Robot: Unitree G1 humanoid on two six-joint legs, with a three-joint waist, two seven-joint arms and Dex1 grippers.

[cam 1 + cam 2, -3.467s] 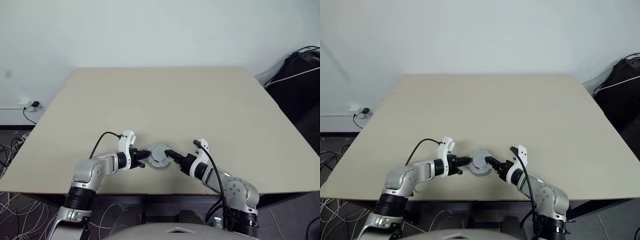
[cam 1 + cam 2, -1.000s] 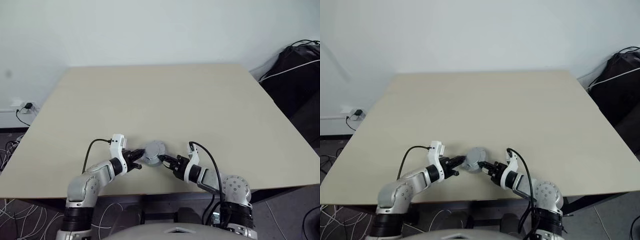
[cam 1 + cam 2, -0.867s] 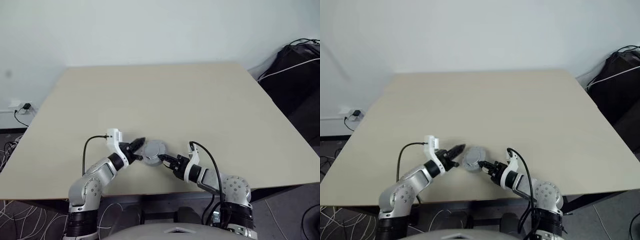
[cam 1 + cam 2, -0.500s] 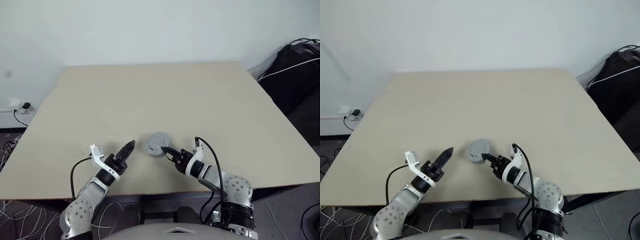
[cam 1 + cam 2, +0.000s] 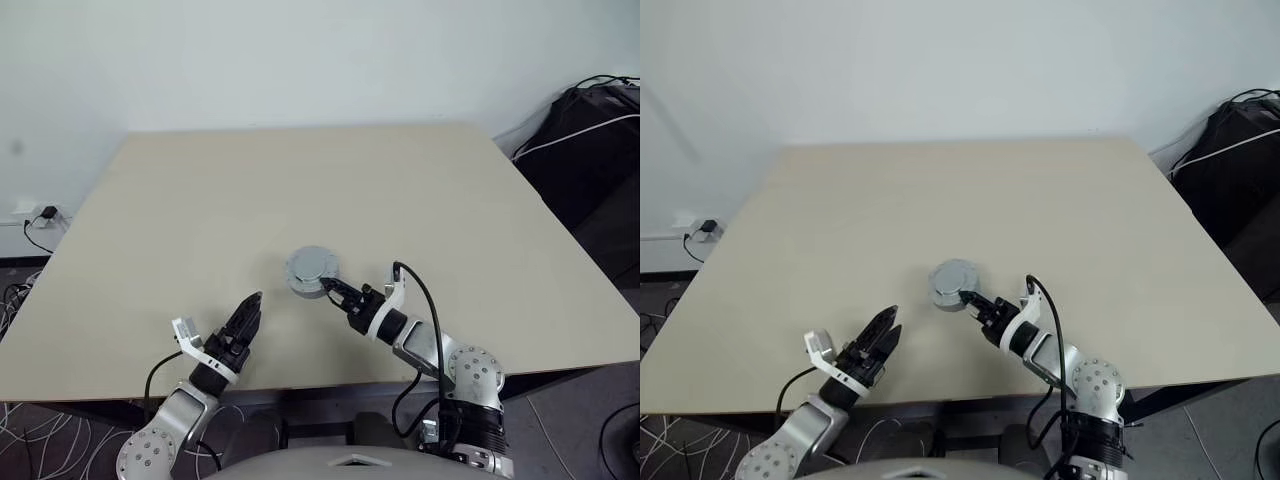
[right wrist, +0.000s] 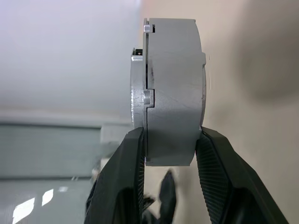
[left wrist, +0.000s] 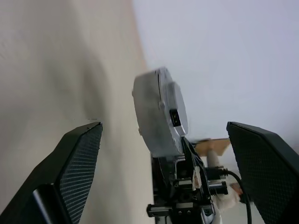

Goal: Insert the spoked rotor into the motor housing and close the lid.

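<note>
The closed grey motor housing (image 5: 311,270) is pinched by its edge in my right gripper (image 5: 327,288), near the middle of the table's front half. In the right wrist view the fingers (image 6: 126,177) clamp both flat faces of the housing (image 6: 173,88), which hangs a little off the table. The lid (image 5: 954,277) sits shut on it, plain grey face up. Hidden from sight is the spoked rotor. My left gripper (image 5: 249,311) stands open and empty near the front edge, well to the left of the housing (image 7: 159,112).
The beige table (image 5: 320,190) stretches away behind the housing. A black bag with cables (image 5: 590,140) lies off the table's right side. A wall socket (image 5: 45,212) sits low at the left.
My left gripper has opened and drawn back to the left toward the front edge. The right gripper has raised the housing a little.
</note>
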